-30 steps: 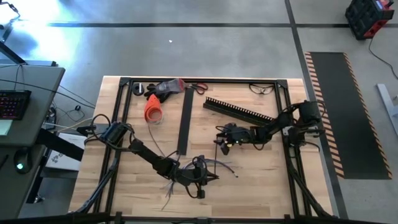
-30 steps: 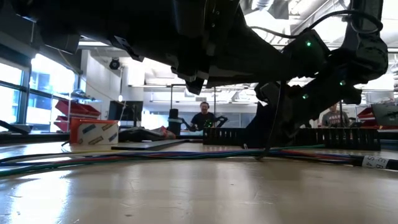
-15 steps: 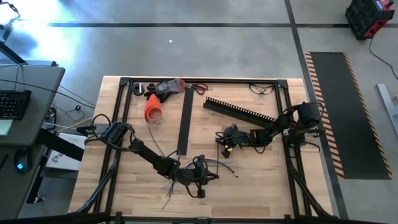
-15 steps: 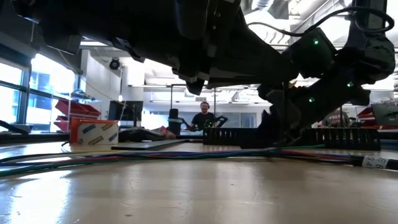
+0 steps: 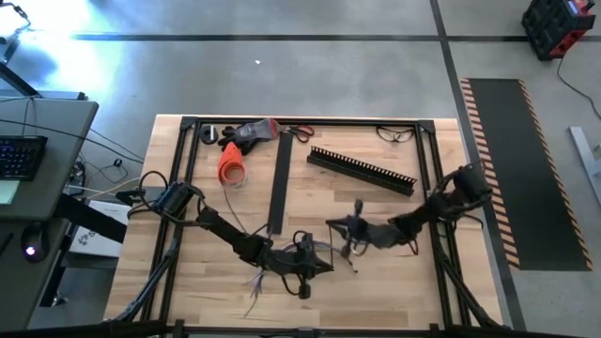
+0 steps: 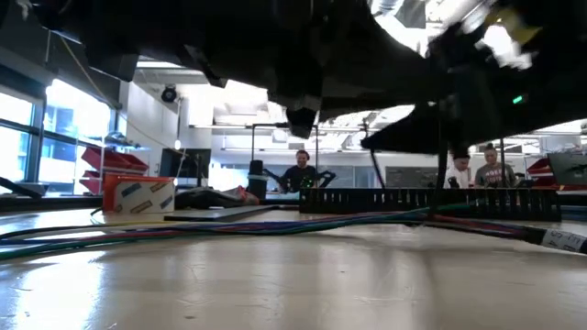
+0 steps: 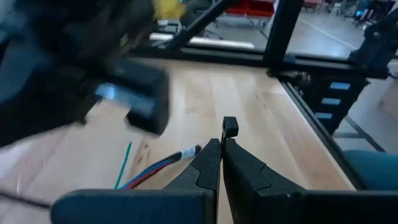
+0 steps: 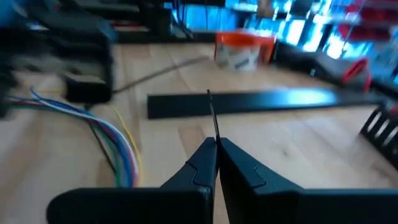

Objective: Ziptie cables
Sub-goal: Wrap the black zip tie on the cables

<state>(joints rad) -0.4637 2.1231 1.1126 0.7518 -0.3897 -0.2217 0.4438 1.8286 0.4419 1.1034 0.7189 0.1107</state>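
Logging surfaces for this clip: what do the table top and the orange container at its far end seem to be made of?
Table top: pale wood, seemingly butcher-block, with visible plank seams and grain. Orange container: probably plastic, given its uniform bright colour; too small to be sure.

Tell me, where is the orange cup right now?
In the high view, the orange cup lies on its side on the table's far left part, just in front of the black and red tool and left of the flat black strip.

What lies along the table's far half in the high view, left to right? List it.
Orange cup → flat black strip → red-handled scissors → black comb-toothed channel → right arm.
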